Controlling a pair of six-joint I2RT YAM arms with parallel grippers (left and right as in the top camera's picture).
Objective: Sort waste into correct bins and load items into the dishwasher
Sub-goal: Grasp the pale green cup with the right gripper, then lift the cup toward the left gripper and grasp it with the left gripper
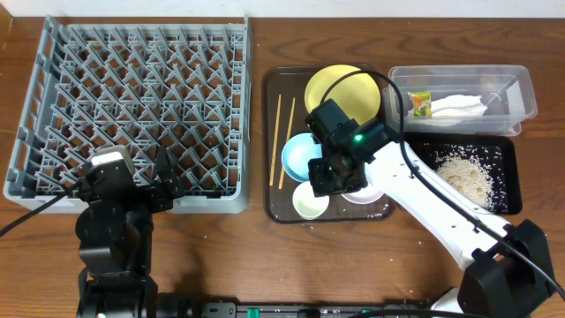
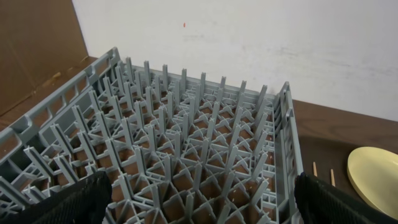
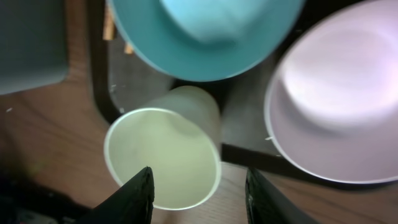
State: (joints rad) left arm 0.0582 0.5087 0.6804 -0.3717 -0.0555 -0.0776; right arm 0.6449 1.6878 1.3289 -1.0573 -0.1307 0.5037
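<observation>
A robot lab: wooden table [image 1: 231, 263], bare white wall [image 2: 249, 37], grey dish rack [image 1: 132, 97].

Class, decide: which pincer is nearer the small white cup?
Right. The right pincer hangs open just above the small white cup at the brown tray's front edge; the left pincer is far off, over the dish rack.

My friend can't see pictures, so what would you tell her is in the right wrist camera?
The right gripper, open, hovers over a small white cup at the edge of the dark tray. A light blue bowl sits beyond it, and a white bowl to its right.
</observation>
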